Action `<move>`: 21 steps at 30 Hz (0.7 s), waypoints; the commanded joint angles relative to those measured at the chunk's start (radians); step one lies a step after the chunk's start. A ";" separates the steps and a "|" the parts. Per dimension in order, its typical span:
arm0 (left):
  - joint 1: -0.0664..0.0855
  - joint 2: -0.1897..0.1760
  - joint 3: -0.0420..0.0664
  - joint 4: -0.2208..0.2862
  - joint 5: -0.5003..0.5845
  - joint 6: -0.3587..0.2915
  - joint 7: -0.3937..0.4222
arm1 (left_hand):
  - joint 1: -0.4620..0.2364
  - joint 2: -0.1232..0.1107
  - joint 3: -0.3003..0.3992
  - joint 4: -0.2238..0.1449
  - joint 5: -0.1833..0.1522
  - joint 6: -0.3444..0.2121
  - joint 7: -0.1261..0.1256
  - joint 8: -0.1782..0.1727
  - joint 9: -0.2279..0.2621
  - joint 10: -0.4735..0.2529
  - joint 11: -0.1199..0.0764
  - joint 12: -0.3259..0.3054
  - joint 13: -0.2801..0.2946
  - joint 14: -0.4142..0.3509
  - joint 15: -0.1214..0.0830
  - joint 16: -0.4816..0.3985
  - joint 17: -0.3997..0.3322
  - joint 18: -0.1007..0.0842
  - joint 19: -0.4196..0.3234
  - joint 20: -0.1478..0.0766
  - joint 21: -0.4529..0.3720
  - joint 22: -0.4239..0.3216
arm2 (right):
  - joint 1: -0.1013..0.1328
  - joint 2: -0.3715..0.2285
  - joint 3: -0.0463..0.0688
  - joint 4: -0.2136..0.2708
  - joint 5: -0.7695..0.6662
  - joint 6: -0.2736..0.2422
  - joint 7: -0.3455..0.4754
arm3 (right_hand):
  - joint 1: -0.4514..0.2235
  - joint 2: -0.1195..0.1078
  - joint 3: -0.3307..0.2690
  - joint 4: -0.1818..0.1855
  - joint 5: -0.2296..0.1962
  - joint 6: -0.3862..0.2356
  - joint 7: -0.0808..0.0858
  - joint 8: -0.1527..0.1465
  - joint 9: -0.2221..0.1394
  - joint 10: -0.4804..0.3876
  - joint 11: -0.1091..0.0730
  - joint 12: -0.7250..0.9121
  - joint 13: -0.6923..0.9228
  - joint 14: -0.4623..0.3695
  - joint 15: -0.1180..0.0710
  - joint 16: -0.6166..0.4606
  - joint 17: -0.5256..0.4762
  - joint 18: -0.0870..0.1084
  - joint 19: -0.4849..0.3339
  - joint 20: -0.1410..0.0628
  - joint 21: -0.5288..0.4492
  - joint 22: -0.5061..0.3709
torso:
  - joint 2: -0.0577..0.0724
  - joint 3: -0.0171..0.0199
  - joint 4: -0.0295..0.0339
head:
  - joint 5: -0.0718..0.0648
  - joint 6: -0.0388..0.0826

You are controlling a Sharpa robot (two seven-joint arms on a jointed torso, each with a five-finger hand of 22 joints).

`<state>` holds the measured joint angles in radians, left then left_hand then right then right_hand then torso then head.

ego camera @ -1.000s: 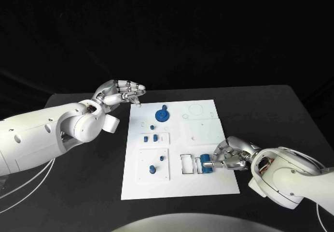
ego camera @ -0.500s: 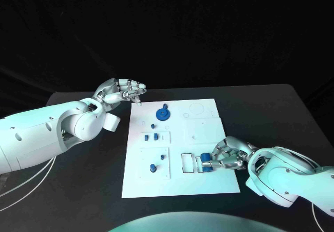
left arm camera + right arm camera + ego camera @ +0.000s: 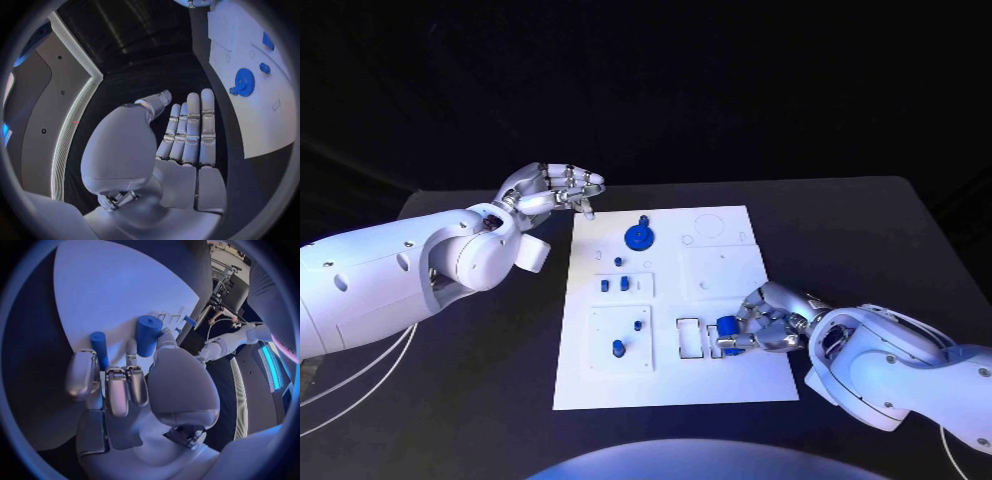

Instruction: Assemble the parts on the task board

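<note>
The white task board (image 3: 733, 380) lies in the middle of the black table. My right hand (image 3: 769, 318) hovers over the board's right side and pinches a thick blue cylinder (image 3: 728, 326) between thumb and fingers, just right of a rectangular slot (image 3: 689, 338). The right wrist view shows that cylinder (image 3: 149, 335) upright above the board, with a thinner blue peg (image 3: 99, 347) standing beside the fingers. My left hand (image 3: 557, 188) hovers off the board's far left corner. In the left wrist view its fingers (image 3: 190, 130) lie straight, side by side, holding nothing.
A blue gear (image 3: 638, 237) sits at the board's far end. Two small blue pieces (image 3: 615, 284) stand mid-board, and two blue pegs (image 3: 638, 325) (image 3: 616, 348) in the near left panel. Bare black table surrounds the board.
My right hand has edged slightly left toward the slot, still holding the blue cylinder. The left hand has stayed where it was.
</note>
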<state>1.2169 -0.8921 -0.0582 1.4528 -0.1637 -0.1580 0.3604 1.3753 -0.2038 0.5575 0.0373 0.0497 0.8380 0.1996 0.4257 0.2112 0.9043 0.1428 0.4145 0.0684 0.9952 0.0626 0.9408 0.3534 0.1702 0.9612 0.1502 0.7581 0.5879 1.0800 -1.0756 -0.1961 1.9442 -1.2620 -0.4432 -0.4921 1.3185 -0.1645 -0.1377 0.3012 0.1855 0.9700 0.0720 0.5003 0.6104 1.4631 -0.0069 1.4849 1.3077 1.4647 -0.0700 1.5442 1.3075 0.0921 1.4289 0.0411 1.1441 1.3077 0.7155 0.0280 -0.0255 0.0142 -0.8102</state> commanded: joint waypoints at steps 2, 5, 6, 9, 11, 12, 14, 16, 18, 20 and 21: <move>0.000 0.000 0.001 0.003 -0.002 0.008 0.005 | -0.001 0.011 -0.008 0.000 0.002 -0.004 -0.001 0.004 0.002 -0.008 -0.001 0.003 0.002 -0.004 0.005 -0.006 0.001 0.013 0.001 0.006 -0.006 -0.001 | -0.010 -0.002 -0.009 -0.006 -0.043 0.029 -0.028 | 0.079 0.017 0.050 -0.012 0.003 0.001 -0.010 -0.011 -0.009 0.063 -0.006 0.000 0.188 0.092 -0.005 0.005 0.188 -0.006 0.002 -0.008 -0.002 0.029 | 0.000 0.0004 -0.0009 | 0.002 0.002; 0.000 0.000 0.001 0.003 -0.002 0.007 0.005 | -0.001 0.011 -0.008 0.000 0.002 -0.004 -0.001 0.004 0.002 -0.008 -0.001 0.003 0.002 -0.004 0.005 -0.006 0.001 0.013 0.001 0.006 -0.006 -0.001 | -0.010 -0.010 -0.008 -0.001 -0.046 0.015 -0.030 | 0.107 0.020 0.090 -0.011 0.003 0.008 -0.011 -0.020 -0.011 0.063 -0.007 0.000 0.189 0.092 -0.006 0.005 0.188 -0.006 0.003 -0.008 -0.001 0.032 | 0.000 0.0004 -0.0007 | 0.002 0.003; 0.000 0.000 0.001 0.003 -0.002 0.007 0.005 | -0.001 0.011 -0.008 0.000 0.002 -0.004 -0.001 0.004 0.002 -0.008 -0.001 0.003 0.002 -0.004 0.005 -0.006 0.001 0.013 0.001 0.006 -0.006 -0.001 | -0.010 -0.014 -0.008 0.001 -0.042 0.008 -0.031 | 0.116 0.024 0.110 -0.011 0.003 0.011 -0.012 -0.024 -0.013 0.064 -0.008 0.001 0.189 0.092 -0.006 0.004 0.188 -0.006 0.003 -0.009 -0.002 0.032 | 0.000 0.0004 -0.0007 | 0.002 0.003; 0.000 0.001 0.001 0.003 -0.002 0.007 0.005 | -0.001 0.011 -0.008 0.000 0.002 -0.004 -0.001 0.004 0.002 -0.008 -0.001 0.003 0.002 -0.004 0.005 -0.006 0.001 0.013 0.001 0.006 -0.006 -0.001 | -0.010 -0.027 -0.008 0.009 -0.012 -0.010 -0.032 | 0.128 0.027 0.161 -0.011 0.004 0.020 -0.015 -0.035 -0.018 0.064 -0.010 0.001 0.191 0.092 -0.008 0.005 0.189 -0.006 0.004 -0.010 -0.003 0.034 | 0.000 0.0004 -0.0009 | 0.001 0.003; 0.000 0.001 0.001 0.002 -0.002 0.007 0.004 | -0.001 0.011 -0.008 0.000 0.002 -0.004 -0.001 0.004 0.002 -0.008 -0.001 0.003 0.002 -0.004 0.005 -0.006 0.001 0.013 0.001 0.006 -0.006 -0.001 | -0.007 -0.034 -0.008 0.013 0.015 -0.017 -0.031 | 0.133 0.025 0.184 -0.012 0.004 0.022 -0.015 -0.042 -0.020 0.064 -0.011 0.001 0.191 0.092 -0.009 0.004 0.189 -0.006 0.004 -0.011 -0.005 0.035 | 0.000 0.0000 -0.0004 | -0.001 0.004; 0.000 0.001 0.001 0.002 -0.002 0.007 0.004 | -0.001 0.011 -0.008 0.000 0.002 -0.004 -0.001 0.004 0.002 -0.008 -0.001 0.003 0.002 -0.004 0.005 -0.006 0.001 0.013 0.001 0.006 -0.006 -0.001 | -0.004 -0.038 -0.008 0.015 0.030 -0.020 -0.029 | 0.144 0.020 0.210 -0.014 0.004 0.020 -0.014 -0.051 -0.025 0.063 -0.010 -0.001 0.190 0.092 -0.009 0.004 0.188 -0.006 0.004 -0.011 -0.007 0.035 | 0.000 -0.0003 -0.0008 | -0.002 0.004; 0.000 0.002 0.001 0.002 -0.002 0.007 0.004 | -0.001 0.011 -0.008 0.000 0.002 -0.004 -0.001 0.004 0.002 -0.008 -0.001 0.003 0.002 -0.004 0.005 -0.006 0.001 0.013 0.001 0.006 -0.006 -0.001 | 0.001 -0.043 -0.008 0.018 0.055 -0.023 -0.025 | 0.153 0.012 0.252 -0.013 0.005 0.026 -0.013 -0.062 -0.030 0.063 -0.009 -0.002 0.190 0.092 -0.008 0.004 0.189 -0.006 0.004 -0.011 -0.008 0.036 | -0.001 -0.0005 -0.0011 | -0.003 0.005; 0.000 0.003 0.001 0.001 -0.002 0.007 0.004 | -0.001 0.011 -0.008 0.000 0.002 -0.004 -0.001 0.004 0.002 -0.008 -0.001 0.003 0.002 -0.004 0.005 -0.006 0.001 0.013 0.001 0.006 -0.006 -0.001 | 0.008 -0.047 -0.007 0.022 0.085 -0.025 -0.019 | 0.154 0.004 0.274 -0.014 0.004 0.029 -0.013 -0.067 -0.032 0.063 -0.009 -0.002 0.190 0.092 -0.008 0.004 0.189 -0.006 0.004 -0.011 -0.009 0.037 | -0.001 -0.0003 -0.0007 | -0.004 0.006; 0.000 0.003 0.001 0.001 -0.002 0.008 0.004 | -0.001 0.011 -0.008 0.000 0.002 -0.004 -0.001 0.004 0.002 -0.008 -0.001 0.003 0.002 -0.004 0.005 -0.006 0.001 0.013 0.001 0.006 -0.006 -0.001 | 0.013 -0.049 -0.007 0.026 0.106 -0.026 -0.015 | 0.148 -0.004 0.296 -0.013 0.004 0.032 -0.012 -0.072 -0.034 0.063 -0.009 -0.002 0.190 0.092 -0.008 0.004 0.189 -0.006 0.004 -0.010 -0.009 0.039 | -0.001 -0.0003 -0.0004 | -0.006 0.007; 0.000 0.004 0.001 0.000 -0.002 0.009 0.004 | -0.001 0.011 -0.008 0.000 0.002 -0.004 -0.001 0.004 0.002 -0.008 -0.001 0.003 0.002 -0.004 0.005 -0.006 0.001 0.013 0.001 0.006 -0.006 -0.001 | 0.016 -0.050 -0.007 0.030 0.123 -0.028 -0.012 | 0.145 -0.007 0.303 -0.013 0.003 0.034 -0.012 -0.073 -0.034 0.063 -0.008 -0.003 0.190 0.092 -0.007 0.004 0.190 -0.006 0.004 -0.010 -0.009 0.039 | 0.000 -0.0003 0.0000 | -0.006 0.008; 0.000 0.004 0.001 0.000 -0.002 0.009 0.004 | -0.001 0.011 -0.008 0.000 0.002 -0.004 -0.001 0.004 0.002 -0.008 -0.001 0.003 0.002 -0.004 0.005 -0.006 0.001 0.013 0.001 0.006 -0.006 -0.001 | 0.017 -0.051 -0.007 0.032 0.130 -0.029 -0.011 | 0.143 -0.009 0.306 -0.013 0.003 0.034 -0.012 -0.074 -0.034 0.064 -0.008 -0.002 0.191 0.092 -0.007 0.004 0.189 -0.006 0.004 -0.010 -0.009 0.039 | -0.001 -0.0004 0.0000 | -0.006 0.008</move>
<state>1.2169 -0.8901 -0.0581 1.4515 -0.1637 -0.1582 0.3594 1.3753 -0.2038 0.5574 0.0373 0.0497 0.8380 0.1996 0.4257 0.2112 0.9043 0.1428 0.4145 0.0692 0.9952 0.0626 0.9408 0.3532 0.1702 0.9612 0.1502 0.7581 0.5880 1.0984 -1.1250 -0.2003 1.9756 -1.1954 -0.4802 -0.4898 1.4589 -0.1842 0.1053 0.3455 0.1868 0.9891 0.0616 0.4212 0.5729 1.4688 -0.0128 1.4849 1.3076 1.4647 -0.0700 1.5442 1.3073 0.0922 1.4326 0.0374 1.1394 1.3074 0.7150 0.0280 -0.0262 0.0089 -0.8035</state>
